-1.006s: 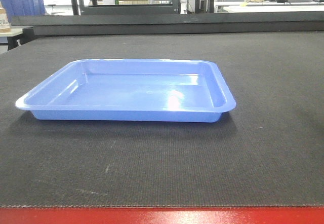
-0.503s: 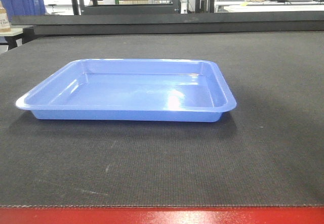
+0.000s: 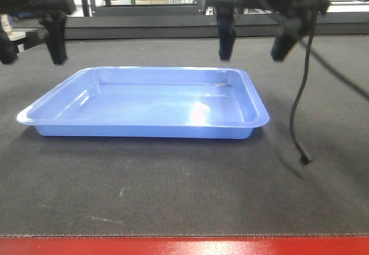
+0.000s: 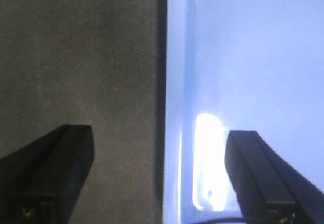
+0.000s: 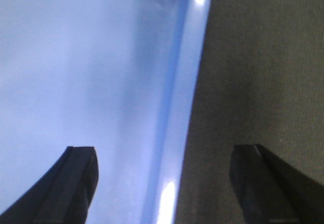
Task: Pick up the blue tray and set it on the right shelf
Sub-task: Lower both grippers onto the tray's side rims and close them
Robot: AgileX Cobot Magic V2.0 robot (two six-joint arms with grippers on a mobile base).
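The blue tray (image 3: 144,102) lies flat on the dark mat, wide and shallow, with nothing in it. My left gripper (image 3: 31,52) hangs open over its left rim. In the left wrist view that gripper (image 4: 159,138) straddles the rim, with one finger over the mat and the other over the tray (image 4: 253,57). My right gripper (image 3: 253,48) hangs open above the right rim. In the right wrist view it (image 5: 164,153) likewise spans the rim of the tray (image 5: 76,57). Neither gripper touches the tray. The right shelf is out of view.
The dark grey mat (image 3: 173,186) covers a table with a red front edge (image 3: 184,246). A black cable (image 3: 297,116) dangles from the right arm down to the mat, right of the tray. A dark raised ledge (image 3: 144,30) runs along the back.
Both arms have come down into view, one over each short side of the tray. The tray has stayed where it was.
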